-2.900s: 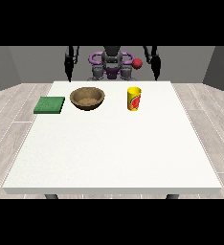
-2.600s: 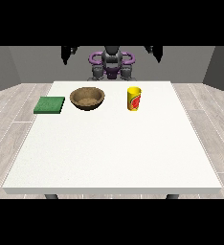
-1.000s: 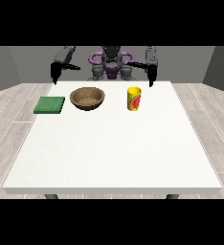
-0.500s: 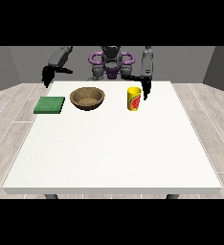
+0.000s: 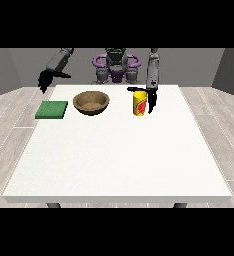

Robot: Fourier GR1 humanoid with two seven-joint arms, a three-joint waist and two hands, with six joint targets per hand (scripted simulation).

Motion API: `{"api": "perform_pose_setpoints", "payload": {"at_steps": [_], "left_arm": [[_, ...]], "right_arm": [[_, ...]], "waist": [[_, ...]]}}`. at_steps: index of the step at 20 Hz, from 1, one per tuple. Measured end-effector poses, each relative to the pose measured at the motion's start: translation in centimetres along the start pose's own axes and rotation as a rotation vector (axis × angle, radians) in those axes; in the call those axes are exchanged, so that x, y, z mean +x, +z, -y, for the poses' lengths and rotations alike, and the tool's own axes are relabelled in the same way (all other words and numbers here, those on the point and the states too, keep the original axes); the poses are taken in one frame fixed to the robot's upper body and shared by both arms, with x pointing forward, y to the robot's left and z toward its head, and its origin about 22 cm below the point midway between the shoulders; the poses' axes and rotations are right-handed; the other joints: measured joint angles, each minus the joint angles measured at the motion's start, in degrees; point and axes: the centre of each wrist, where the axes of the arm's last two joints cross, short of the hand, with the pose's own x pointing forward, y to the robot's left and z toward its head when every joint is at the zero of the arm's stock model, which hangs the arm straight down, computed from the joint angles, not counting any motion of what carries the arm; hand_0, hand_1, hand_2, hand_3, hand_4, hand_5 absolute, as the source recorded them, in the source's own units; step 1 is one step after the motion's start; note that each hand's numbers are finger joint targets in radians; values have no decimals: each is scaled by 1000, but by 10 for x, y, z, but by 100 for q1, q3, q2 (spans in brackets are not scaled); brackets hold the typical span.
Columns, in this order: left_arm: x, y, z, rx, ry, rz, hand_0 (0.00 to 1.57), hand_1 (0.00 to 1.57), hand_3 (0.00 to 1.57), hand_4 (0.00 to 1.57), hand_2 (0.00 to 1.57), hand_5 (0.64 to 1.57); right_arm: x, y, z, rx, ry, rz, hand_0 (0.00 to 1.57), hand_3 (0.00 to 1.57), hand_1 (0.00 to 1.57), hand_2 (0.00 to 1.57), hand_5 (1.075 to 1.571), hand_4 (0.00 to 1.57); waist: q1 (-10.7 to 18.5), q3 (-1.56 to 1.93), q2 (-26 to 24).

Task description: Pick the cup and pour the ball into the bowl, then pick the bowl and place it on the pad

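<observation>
Since half a second ago the hand at the view's right [image 5: 150, 100] has dropped beside the one yellow cup [image 5: 138, 103], fingers open around it. One bowl [image 5: 91, 102], one green pad [image 5: 52, 109], upper centre-left. The other hand [image 5: 44, 81] is held up at the view's left.

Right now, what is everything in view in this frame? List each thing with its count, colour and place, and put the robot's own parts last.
table: one, white, fills the middle of the view
pad: one, green, flat on the table at the view's left
bowl: one, brown, on the table just right of the pad
cup: one, yellow with a red mark, upright on the table right of the bowl
ball: not visible; the cup's inside cannot be seen
floor: pale planks around the table
hand at the view's left: one, black, raised above the table's far left corner
hand at the view's right: one, black, right beside the cup
</observation>
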Motion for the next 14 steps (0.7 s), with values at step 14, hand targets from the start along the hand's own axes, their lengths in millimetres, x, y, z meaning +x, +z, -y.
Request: {"api": "perform_pose_setpoints", "payload": {"at_steps": [14], "left_arm": [[1, -25, 1, 101, -456, 77, 1339, 1339, 1571, 975, 1571, 1530]], "right_arm": [[24, -16, 41, 27, 5, 35, 0, 0, 0, 0, 1557, 0]], "waist": [[-422, 22, 158]]}}
